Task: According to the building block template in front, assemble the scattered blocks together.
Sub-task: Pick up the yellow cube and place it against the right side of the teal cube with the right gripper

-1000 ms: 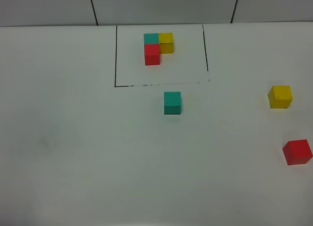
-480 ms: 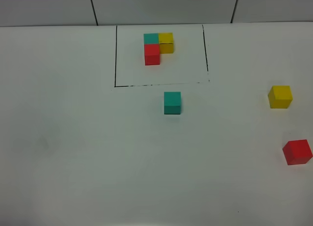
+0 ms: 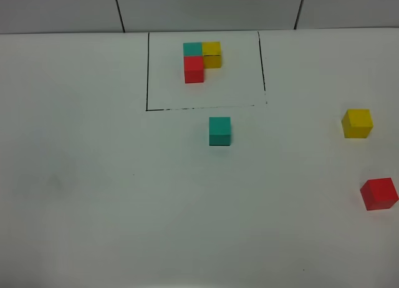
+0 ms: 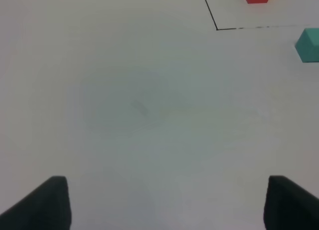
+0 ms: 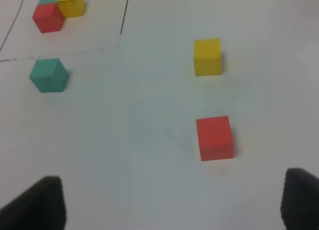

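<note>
The building block template [image 3: 194, 68] is an L of teal, yellow and red cubes inside a black drawn rectangle at the back of the table. Of the scattered blocks, the teal block [image 3: 219, 131] stands just in front of that outline. The yellow block [image 3: 357, 123] and the red block [image 3: 379, 194] lie far right. Neither gripper shows in the high view. My left gripper [image 4: 167, 190] is open over bare table, with the teal block [image 4: 309, 45] far ahead. My right gripper [image 5: 172, 182] is open and empty, and the red block [image 5: 215, 137] lies just ahead of it, the yellow block [image 5: 207, 56] beyond.
The white table [image 3: 93, 176] runs back to a tiled wall [image 3: 206, 7]. The black outline's corner [image 4: 217, 29] shows in the left wrist view. In the right wrist view the template [image 5: 55, 11] and the teal block [image 5: 48, 74] sit far off.
</note>
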Available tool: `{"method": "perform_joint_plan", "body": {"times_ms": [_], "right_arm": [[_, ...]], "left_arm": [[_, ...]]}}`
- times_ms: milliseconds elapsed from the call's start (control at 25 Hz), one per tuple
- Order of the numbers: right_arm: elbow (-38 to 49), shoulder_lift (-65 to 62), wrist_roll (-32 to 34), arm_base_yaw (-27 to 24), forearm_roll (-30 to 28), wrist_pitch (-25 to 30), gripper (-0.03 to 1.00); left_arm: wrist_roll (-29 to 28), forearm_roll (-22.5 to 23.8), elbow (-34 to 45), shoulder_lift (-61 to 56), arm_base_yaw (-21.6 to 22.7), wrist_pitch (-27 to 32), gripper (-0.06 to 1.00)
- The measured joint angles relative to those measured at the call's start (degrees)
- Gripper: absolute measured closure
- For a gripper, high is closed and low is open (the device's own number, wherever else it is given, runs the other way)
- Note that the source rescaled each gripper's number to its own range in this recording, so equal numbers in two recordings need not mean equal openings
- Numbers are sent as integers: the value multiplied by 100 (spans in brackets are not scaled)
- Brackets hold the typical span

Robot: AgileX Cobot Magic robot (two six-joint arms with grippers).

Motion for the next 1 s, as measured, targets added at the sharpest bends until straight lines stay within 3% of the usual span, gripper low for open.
{"method": "perform_joint_plan", "body": {"times_ms": [760, 1000], "right_arm": [[0, 13, -10, 0, 0, 0, 22], [-132, 909, -154, 0, 0, 0, 8]], "left_arm": [[0, 0, 0, 0, 0, 0, 24], [0, 0, 0, 0, 0, 0, 24]]}}
